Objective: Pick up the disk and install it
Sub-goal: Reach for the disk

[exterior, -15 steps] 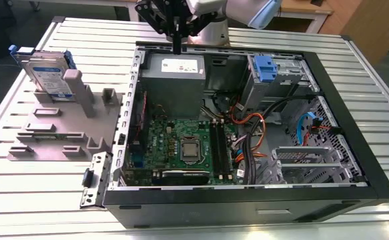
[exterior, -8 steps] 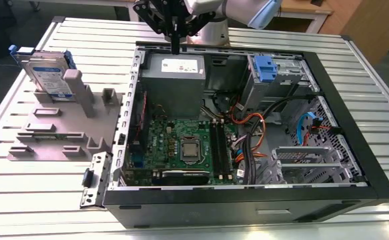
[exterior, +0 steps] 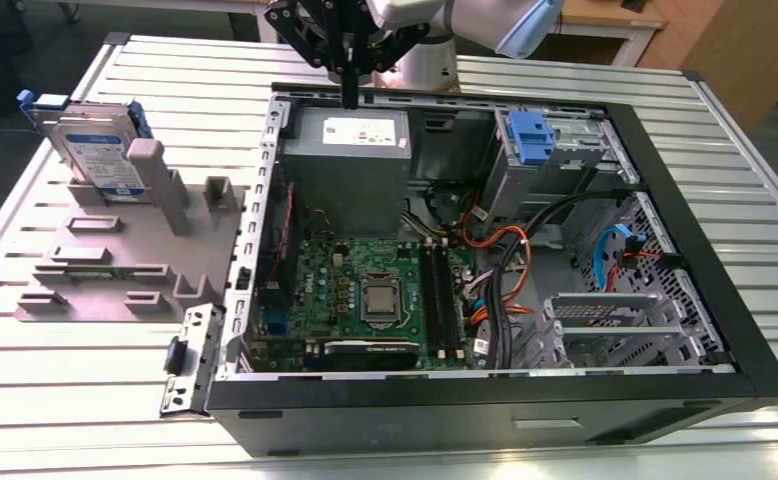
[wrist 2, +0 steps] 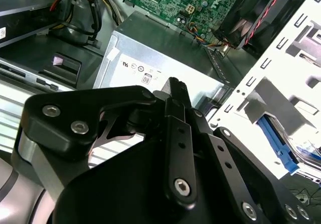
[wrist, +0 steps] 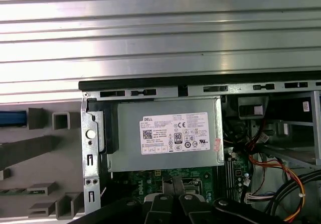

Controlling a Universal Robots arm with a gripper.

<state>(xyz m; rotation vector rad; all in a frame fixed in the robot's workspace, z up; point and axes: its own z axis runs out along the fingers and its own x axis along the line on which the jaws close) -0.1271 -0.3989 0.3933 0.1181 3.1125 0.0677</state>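
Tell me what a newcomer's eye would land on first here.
The open computer case dominates the middle of the table, its green motherboard exposed. The black gripper hangs shut and empty over the case's far edge, above the grey power supply. At the exterior view's left, the disk stands upright in a grey fixture, untouched.

Gripper (exterior: 349, 95) hangs empty, fingers closed together, over the far rim of the open computer case (exterior: 496, 395), above the grey power-supply box (exterior: 349, 165). Disk (exterior: 98, 150) stands upright in the grey fixture (exterior: 109, 262) at the exterior view's left, well apart.
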